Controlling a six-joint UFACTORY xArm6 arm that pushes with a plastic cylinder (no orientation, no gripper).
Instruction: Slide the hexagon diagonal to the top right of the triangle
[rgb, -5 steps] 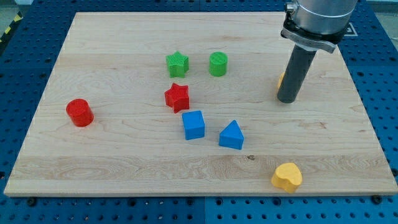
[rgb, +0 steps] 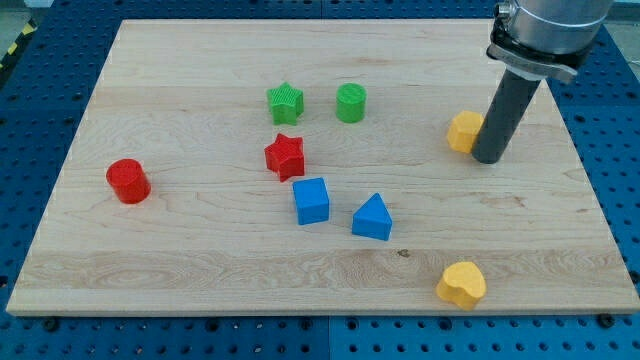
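Wooden board (rgb: 200, 250), one item, with eight blocks and one rod recorded. No claw is fitted, so nothing is grasped or released; contact is made only by my tip (rgb: 488, 158), which is set down near the board's right edge, touching or just beside the right face of the yellow hexagon (rgb: 463, 131). That placement is judged to suit a push toward the left, the hexagon being well apart from the blue triangle (rgb: 372, 217), which is found below centre, toward the bottom edge. A blue cube (rgb: 311, 200) is logged just left of the triangle, a red star (rgb: 285, 155) above the cube, and a green star (rgb: 285, 102) and green cylinder (rgb: 351, 103) toward the top edge. A red cylinder (rgb: 128, 181) is noted near the left edge, a yellow heart-like block (rgb: 461, 284) by the bottom right corner.
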